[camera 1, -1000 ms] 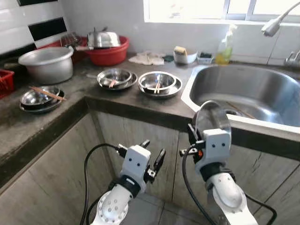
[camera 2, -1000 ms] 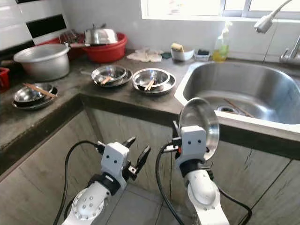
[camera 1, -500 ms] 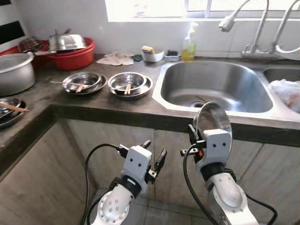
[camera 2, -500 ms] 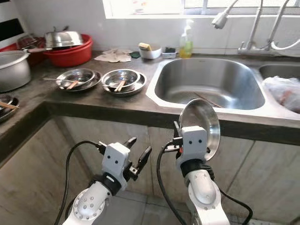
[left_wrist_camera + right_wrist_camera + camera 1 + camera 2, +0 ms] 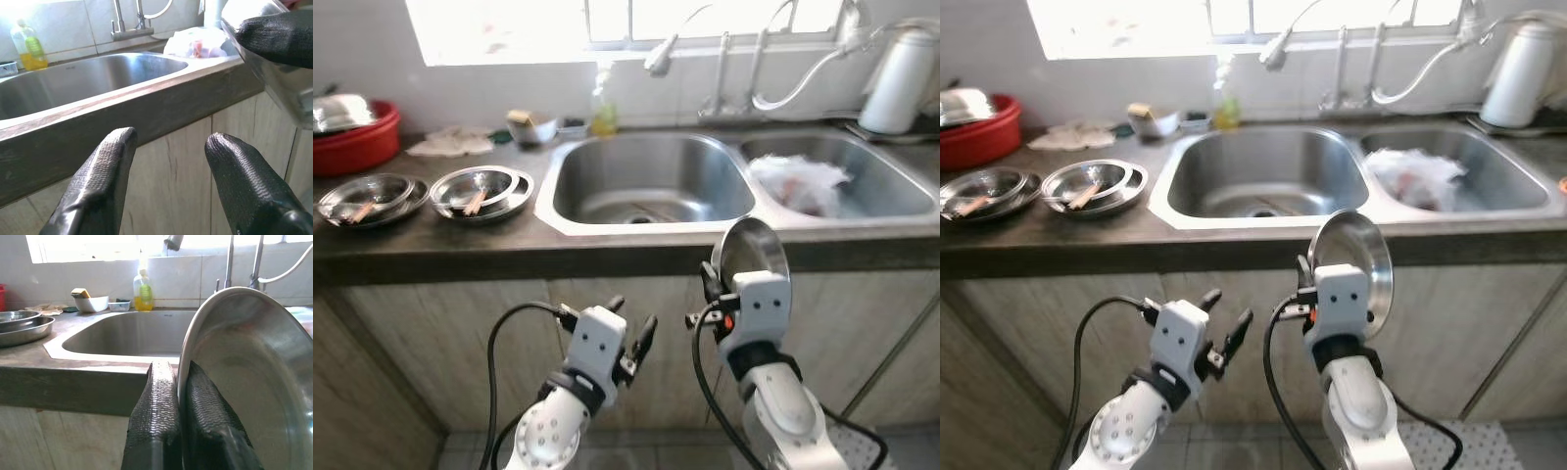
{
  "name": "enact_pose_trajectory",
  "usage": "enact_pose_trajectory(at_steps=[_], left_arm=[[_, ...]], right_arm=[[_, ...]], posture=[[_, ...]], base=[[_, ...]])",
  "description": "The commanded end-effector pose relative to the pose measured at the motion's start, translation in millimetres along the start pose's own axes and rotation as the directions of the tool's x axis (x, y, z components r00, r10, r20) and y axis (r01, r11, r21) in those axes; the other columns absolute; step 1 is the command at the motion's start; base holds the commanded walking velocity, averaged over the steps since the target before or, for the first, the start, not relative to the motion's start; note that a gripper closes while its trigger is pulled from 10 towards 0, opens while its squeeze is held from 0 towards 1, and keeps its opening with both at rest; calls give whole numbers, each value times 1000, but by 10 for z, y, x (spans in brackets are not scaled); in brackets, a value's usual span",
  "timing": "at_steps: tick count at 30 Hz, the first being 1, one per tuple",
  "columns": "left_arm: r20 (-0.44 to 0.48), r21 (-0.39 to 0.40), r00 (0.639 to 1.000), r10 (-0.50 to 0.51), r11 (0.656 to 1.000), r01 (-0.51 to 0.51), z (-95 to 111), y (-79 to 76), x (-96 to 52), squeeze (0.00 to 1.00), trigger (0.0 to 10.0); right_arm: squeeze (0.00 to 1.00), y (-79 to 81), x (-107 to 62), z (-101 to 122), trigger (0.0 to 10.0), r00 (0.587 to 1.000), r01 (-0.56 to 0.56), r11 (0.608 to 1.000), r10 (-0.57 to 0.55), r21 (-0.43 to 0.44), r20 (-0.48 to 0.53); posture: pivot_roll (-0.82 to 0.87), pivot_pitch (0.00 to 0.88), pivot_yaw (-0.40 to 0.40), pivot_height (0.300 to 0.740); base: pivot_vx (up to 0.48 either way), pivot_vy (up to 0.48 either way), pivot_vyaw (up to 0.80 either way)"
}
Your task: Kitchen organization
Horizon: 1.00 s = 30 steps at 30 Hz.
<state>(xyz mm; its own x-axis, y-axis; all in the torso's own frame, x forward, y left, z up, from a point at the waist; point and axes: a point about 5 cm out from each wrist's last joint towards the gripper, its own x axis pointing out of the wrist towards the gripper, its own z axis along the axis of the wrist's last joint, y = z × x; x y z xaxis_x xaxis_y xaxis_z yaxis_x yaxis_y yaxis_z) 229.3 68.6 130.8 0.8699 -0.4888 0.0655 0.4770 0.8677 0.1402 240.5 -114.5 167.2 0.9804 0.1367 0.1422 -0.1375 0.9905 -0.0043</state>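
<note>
A dark kitchen bench (image 5: 460,250) under a bright window carries a double steel sink (image 5: 651,186), with two stacks of steel bowls (image 5: 475,191) to its left and a soap bottle (image 5: 603,103) behind. In front of the cabinet doors, the right gripper (image 5: 178,382) has its fingers pinched tight on the rim of a steel plate (image 5: 751,253), held upright in front of the bench edge. The left gripper (image 5: 168,142) hangs lower beside it, fingers spread apart and holding nothing.

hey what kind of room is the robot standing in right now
A home kitchen, most likely: a double steel sink with taps under a window, dish soap behind it, and used steel plates on the dark counter.
</note>
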Motion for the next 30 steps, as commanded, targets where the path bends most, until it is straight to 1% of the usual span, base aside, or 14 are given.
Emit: enact_pose_trajectory(at_steps=[1,8,14,15,16,19,26,30], left_arm=[[-3,-11,1000,15,1000,-15,9,17,16,0,10000],[13,8,999,42,999,-42,35,52,24,0,10000],[30,15,998,61,998,-61,78,86,48,0,10000],[30,16,998,60,998,-61,79,88,51,0,10000],[26,15,998,56,998,-57,76,82,51,0,10000],[25,15,998,51,999,-51,74,65,46,0,10000],[33,15,998,51,999,-51,91,65,64,0,10000],[31,15,998,51,999,-51,87,68,67,0,10000]], right_arm=[[0,-21,21,60,10000,1000,6,1000,-6,-15,24],[0,-26,41,98,10000,999,-5,1000,6,-19,39],[0,-32,119,222,10000,996,-32,999,35,-43,85],[0,-35,139,250,10000,995,-36,998,41,-52,95],[0,-36,175,302,10000,991,-58,994,69,-92,115],[0,-52,209,340,10000,988,-71,989,87,-130,129],[0,-50,231,339,10000,987,-86,986,104,-143,124],[0,-49,253,344,10000,987,-89,987,105,-137,119]], posture=[[-8,0,21,740],[-6,0,16,740],[-8,0,16,740],[-8,0,16,740],[-7,0,13,740],[-8,0,13,740],[-8,0,13,740],[-10,0,12,740]], base=[[0,0,0],[0,0,0],[0,0,0],[0,0,0],[255,0,0],[268,0,0],[281,0,754],[281,0,117]])
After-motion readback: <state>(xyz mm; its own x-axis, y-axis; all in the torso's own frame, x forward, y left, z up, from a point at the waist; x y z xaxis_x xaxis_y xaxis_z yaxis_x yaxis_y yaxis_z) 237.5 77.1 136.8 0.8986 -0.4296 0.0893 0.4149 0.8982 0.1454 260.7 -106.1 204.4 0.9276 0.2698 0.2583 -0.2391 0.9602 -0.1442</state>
